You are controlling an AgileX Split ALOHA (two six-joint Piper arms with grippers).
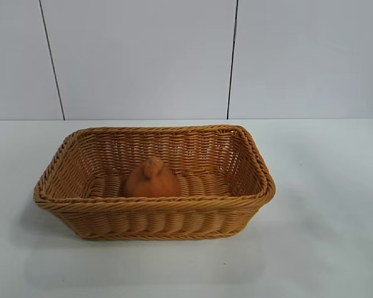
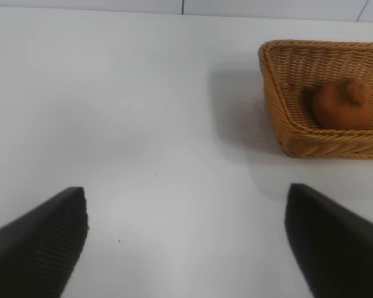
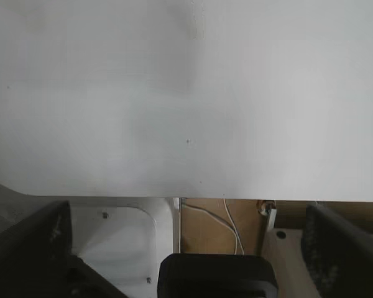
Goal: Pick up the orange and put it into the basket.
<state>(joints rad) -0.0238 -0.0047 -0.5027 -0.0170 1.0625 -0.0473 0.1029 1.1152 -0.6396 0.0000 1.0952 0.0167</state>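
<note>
The orange (image 1: 151, 179) sits inside the woven wicker basket (image 1: 155, 205), on its floor near the front wall, knob upward. Neither arm shows in the exterior view. The left wrist view has the basket (image 2: 280, 105) with the orange (image 2: 343, 104) in it, well away from my left gripper (image 2: 186, 239), which hangs open over bare white table with nothing between its fingers (image 2: 43, 239). My right gripper (image 3: 186, 245) is open too, empty, moving at the table's edge; neither basket nor orange shows in its view.
White tabletop (image 1: 323, 248) surrounds the basket on all sides, with a panelled white wall behind. Below the table edge in the right wrist view are a metal bracket (image 3: 121, 230), cables (image 3: 227, 226) and a black block (image 3: 217, 273).
</note>
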